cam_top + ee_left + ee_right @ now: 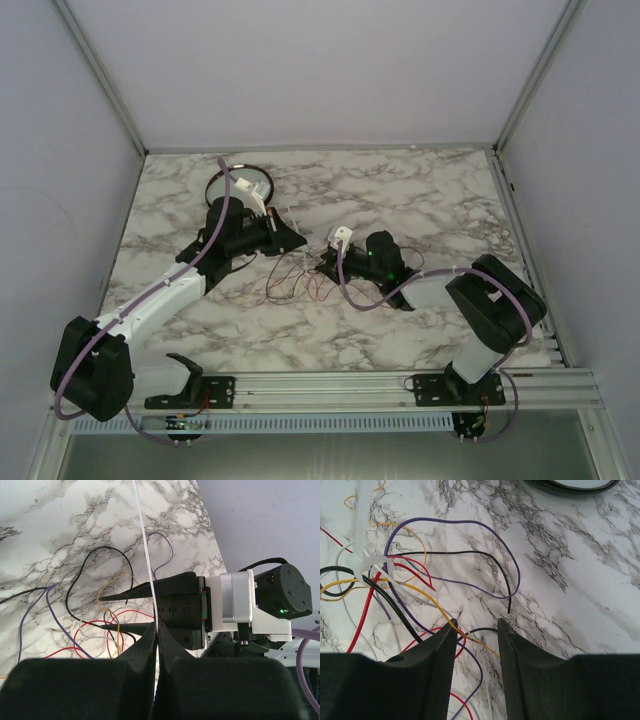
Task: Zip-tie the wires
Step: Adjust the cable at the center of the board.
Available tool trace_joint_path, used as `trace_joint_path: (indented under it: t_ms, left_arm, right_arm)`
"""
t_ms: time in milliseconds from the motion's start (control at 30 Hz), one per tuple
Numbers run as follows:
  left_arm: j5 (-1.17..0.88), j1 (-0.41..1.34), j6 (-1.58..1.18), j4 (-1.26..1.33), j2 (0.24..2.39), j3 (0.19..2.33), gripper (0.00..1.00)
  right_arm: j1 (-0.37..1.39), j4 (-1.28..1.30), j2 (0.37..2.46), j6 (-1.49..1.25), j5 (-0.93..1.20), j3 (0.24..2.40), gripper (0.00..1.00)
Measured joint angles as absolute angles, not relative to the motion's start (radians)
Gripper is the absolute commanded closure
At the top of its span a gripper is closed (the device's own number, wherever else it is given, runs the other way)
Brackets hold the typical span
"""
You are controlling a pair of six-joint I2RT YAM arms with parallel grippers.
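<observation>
The wires (295, 282) are a loose tangle of thin red, black, purple, yellow and white strands on the marble table between both grippers. My left gripper (157, 630) is shut on a thin white zip tie (145, 540) that runs straight up from its jaws. In the right wrist view the zip tie (362, 555) meets the bunched wires (410, 587) at the left. My right gripper (476, 625) is open and low over the table, with a yellow and a black strand crossing between its fingers. It also shows in the left wrist view (102, 612), pointing into the wires.
A round dark-rimmed dish (243, 185) stands behind the left gripper and shows at the top of the right wrist view (575, 485). The marble table (420, 200) is walled by pale panels. An aluminium rail (330, 385) carries both arm bases.
</observation>
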State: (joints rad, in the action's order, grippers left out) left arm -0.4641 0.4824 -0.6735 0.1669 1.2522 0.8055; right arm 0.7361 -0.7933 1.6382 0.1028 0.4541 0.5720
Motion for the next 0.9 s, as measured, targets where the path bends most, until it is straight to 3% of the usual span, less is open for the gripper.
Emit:
trace_joint_path:
  t_ms: [133, 267, 367, 900]
  left_arm:
    - [-0.467, 0.482, -0.675, 0.167, 1.252, 0.805, 1.00]
    - [-0.470, 0.482, -0.676, 0.167, 1.252, 0.805, 1.00]
    - [-0.466, 0.482, -0.678, 0.167, 1.252, 0.805, 1.00]
    - [-0.426, 0.451, -0.677, 0.168, 1.252, 0.805, 1.00]
  right_arm:
    - [0.738, -0.813, 1.641, 0.099, 0.454, 0.576, 0.66]
    - [0.739, -0.815, 1.648, 0.097, 0.454, 0.593, 0.88]
    - [0.740, -0.799, 1.645, 0.101, 0.451, 0.594, 0.99]
    - [0.742, -0.512, 1.344, 0.027, 0.256, 0.460, 1.00]
